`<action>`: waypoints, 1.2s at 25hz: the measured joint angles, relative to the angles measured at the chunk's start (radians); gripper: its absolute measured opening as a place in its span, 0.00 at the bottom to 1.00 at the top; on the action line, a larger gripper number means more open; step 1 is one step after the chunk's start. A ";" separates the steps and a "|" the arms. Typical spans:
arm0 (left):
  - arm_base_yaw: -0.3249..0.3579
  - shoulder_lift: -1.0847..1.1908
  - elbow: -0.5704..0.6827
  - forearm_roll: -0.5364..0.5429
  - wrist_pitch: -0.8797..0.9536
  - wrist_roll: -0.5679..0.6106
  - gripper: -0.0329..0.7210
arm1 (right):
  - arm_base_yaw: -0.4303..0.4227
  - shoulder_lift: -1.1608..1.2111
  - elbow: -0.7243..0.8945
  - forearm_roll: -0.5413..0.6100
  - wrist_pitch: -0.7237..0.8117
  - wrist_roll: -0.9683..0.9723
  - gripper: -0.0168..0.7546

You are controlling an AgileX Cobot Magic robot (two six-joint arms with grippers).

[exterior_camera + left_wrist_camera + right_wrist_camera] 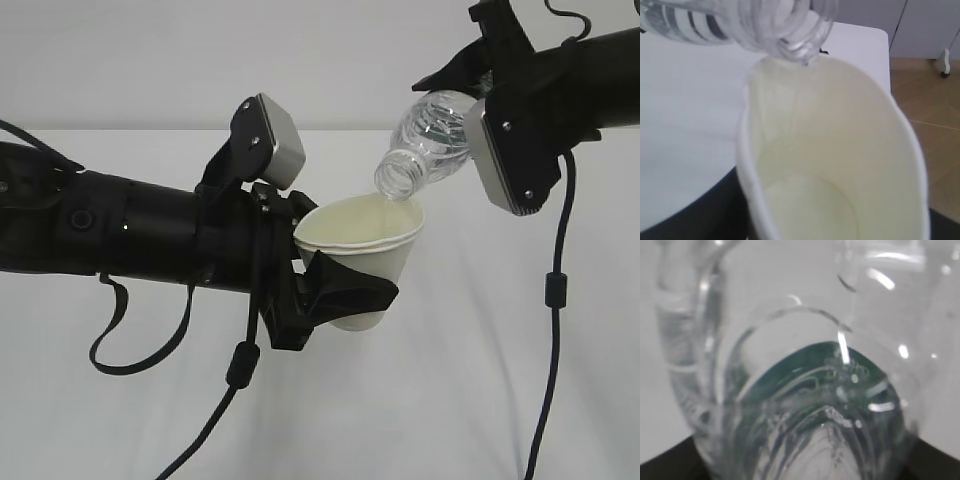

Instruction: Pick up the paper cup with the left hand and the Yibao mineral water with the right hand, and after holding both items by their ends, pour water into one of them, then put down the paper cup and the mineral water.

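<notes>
Tipping over the left-gripped paper cup (pixel 365 255), the right-gripped Yibao mineral water (pixel 425 140) touches its rim.

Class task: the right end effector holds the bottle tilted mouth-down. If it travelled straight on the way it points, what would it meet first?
Probably the paper cup: the right end effector points down-left along the Yibao mineral water, whose mouth sits at the cup's rim. The bottle would touch first; depth is hard to judge.
</notes>
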 joint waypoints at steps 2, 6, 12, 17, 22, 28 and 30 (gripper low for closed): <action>0.000 0.000 0.000 0.000 0.000 0.000 0.60 | 0.000 0.000 0.000 0.000 0.000 0.000 0.62; 0.000 0.000 0.000 0.000 0.000 0.000 0.60 | 0.000 0.000 0.000 -0.002 0.002 0.000 0.62; 0.000 0.000 0.000 0.000 0.000 0.000 0.60 | 0.000 0.000 0.000 -0.004 0.002 0.000 0.62; 0.000 0.000 0.000 0.000 0.000 0.000 0.60 | 0.000 0.000 0.000 -0.018 0.005 0.000 0.62; 0.000 0.000 0.000 0.000 -0.003 0.000 0.60 | 0.000 0.000 0.000 -0.020 0.009 0.000 0.62; 0.000 0.000 0.000 0.000 -0.011 0.000 0.60 | 0.000 0.000 0.000 -0.027 0.010 0.000 0.62; 0.000 0.000 0.000 0.000 -0.011 0.000 0.60 | 0.000 0.000 0.000 -0.027 0.012 0.002 0.62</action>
